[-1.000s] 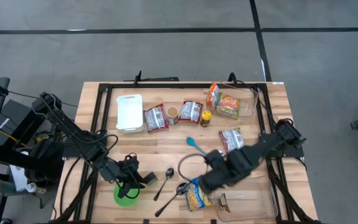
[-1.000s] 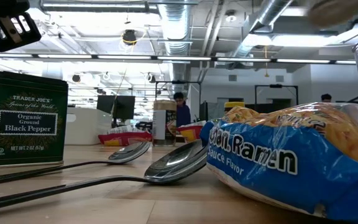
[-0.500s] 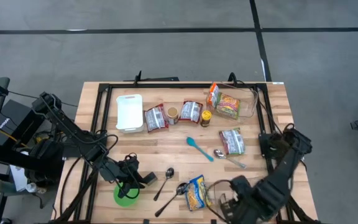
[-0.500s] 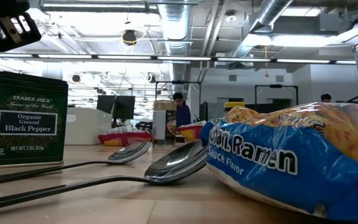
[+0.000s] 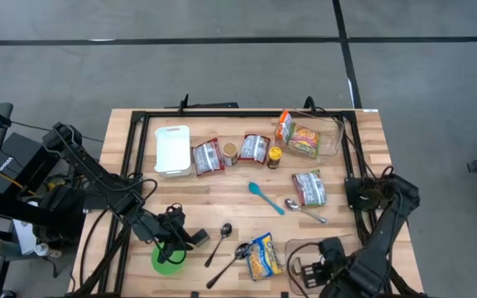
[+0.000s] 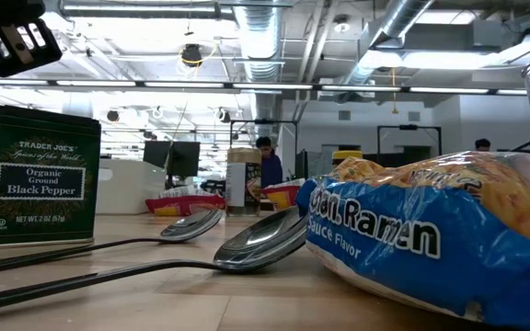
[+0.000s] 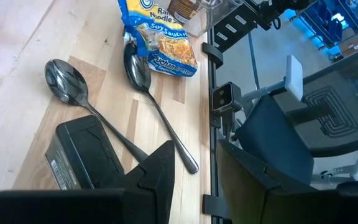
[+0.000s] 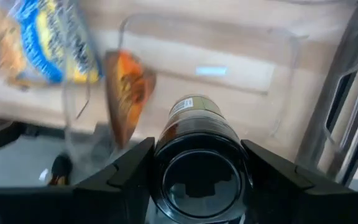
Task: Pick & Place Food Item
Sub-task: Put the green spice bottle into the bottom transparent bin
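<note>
The right gripper (image 8: 197, 158) clamps a dark-lidded glass jar (image 8: 197, 149) above the clear plastic container (image 5: 338, 252) at the wooden desk's (image 5: 222, 186) front right corner. The left gripper (image 5: 176, 240) hangs over the green cup (image 5: 168, 260) near the front left; its jaws cannot be made out.

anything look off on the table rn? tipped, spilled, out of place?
Nothing spilled or damaged. The table is just cluttered: food packets, spoons and a blue spatula lie loose at odd angles. The right gripper holds a dark jar over the clear container at the near edge.
</note>
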Controlling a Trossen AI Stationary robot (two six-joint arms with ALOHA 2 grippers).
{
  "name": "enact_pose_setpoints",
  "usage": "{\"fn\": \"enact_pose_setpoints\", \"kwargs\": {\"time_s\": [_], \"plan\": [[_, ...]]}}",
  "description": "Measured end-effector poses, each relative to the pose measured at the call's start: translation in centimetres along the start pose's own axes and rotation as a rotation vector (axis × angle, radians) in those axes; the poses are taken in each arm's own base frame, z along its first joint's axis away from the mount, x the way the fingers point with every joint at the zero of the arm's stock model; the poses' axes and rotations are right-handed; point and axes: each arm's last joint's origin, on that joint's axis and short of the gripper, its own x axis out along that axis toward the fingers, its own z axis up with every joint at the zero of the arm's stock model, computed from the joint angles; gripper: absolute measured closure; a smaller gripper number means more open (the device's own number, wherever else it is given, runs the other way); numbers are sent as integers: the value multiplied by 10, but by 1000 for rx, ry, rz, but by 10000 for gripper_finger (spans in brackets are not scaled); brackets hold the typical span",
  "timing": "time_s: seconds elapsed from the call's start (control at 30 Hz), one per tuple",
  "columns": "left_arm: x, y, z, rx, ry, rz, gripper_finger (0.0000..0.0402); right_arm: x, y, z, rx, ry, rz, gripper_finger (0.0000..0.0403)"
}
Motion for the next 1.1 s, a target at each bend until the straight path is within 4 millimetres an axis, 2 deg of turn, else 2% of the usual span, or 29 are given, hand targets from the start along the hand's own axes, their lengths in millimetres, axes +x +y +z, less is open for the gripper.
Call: {"fn": "enact_pose_setpoints", "kwargs": {"time_s": [0.3,0.97,1.1], "plan": [[0,0,0,0,-1,1,289,25,9,13,29,-68,-37,197],[0,0,0,0,-1,1,289,71,24,11,79,-25,63,199],[0,0,0,0,-1,1,289,75,25,13,86,-20,68,197]]}}
